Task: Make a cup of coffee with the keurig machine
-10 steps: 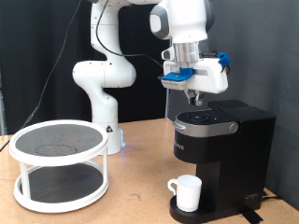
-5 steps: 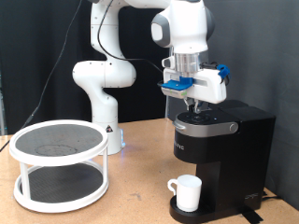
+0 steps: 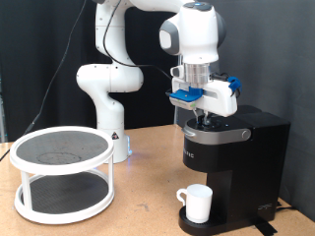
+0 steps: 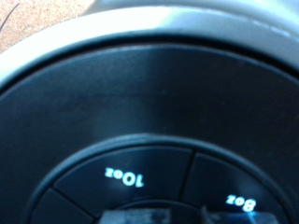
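Observation:
The black keurig machine (image 3: pixel 236 162) stands at the exterior view's right with its lid down. The white cup (image 3: pixel 197 203) stands upright on the machine's drip base, under the spout. My gripper (image 3: pixel 204 117) points straight down, its fingers together, with the tips at the lid's top near the front. The wrist view is filled by the lid's round button panel (image 4: pixel 149 140), very close, with lit "10oz" (image 4: pixel 126 176) and "8oz" (image 4: pixel 245 202) labels. Nothing is held between the fingers.
A white two-tier round rack (image 3: pixel 61 172) with dark mesh shelves stands at the exterior view's left on the wooden table (image 3: pixel 148 211). The arm's white base (image 3: pixel 106 93) rises behind it. A black wall is at the back.
The gripper has come down from above the machine to its lid top. The cup and rack have not moved.

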### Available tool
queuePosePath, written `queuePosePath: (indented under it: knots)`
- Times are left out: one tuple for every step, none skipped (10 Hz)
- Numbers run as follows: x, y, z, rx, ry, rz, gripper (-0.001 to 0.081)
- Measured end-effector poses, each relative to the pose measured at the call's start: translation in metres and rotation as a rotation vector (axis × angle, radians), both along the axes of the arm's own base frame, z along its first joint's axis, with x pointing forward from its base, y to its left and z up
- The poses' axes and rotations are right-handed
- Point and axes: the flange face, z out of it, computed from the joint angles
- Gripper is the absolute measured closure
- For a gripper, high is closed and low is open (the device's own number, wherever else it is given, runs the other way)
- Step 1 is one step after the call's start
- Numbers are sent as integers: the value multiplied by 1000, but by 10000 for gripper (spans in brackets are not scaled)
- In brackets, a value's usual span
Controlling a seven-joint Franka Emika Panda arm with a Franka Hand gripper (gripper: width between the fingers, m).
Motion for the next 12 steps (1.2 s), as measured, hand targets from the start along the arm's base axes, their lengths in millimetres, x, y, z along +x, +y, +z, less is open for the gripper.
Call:
queuePosePath:
  knots:
    - [0, 0, 0, 1, 6, 0, 806]
    - [1, 0, 0, 3, 18, 0, 806]
    - [3, 0, -1, 7, 32, -1, 806]
    - [5, 0, -1, 10, 44, -3, 806]
    - [6, 0, -1, 13, 62, -10, 806]
    - [9, 0, -1, 18, 84, -20, 806]
    - [11, 0, -1, 23, 107, -27, 806]
    - [15, -1, -2, 29, 129, -34, 806]
    - [17, -1, -2, 33, 142, -41, 806]
    - [19, -1, -2, 36, 151, -42, 806]
    - [20, -1, -2, 37, 154, -41, 806]
    - [20, 0, -2, 37, 153, -37, 806]
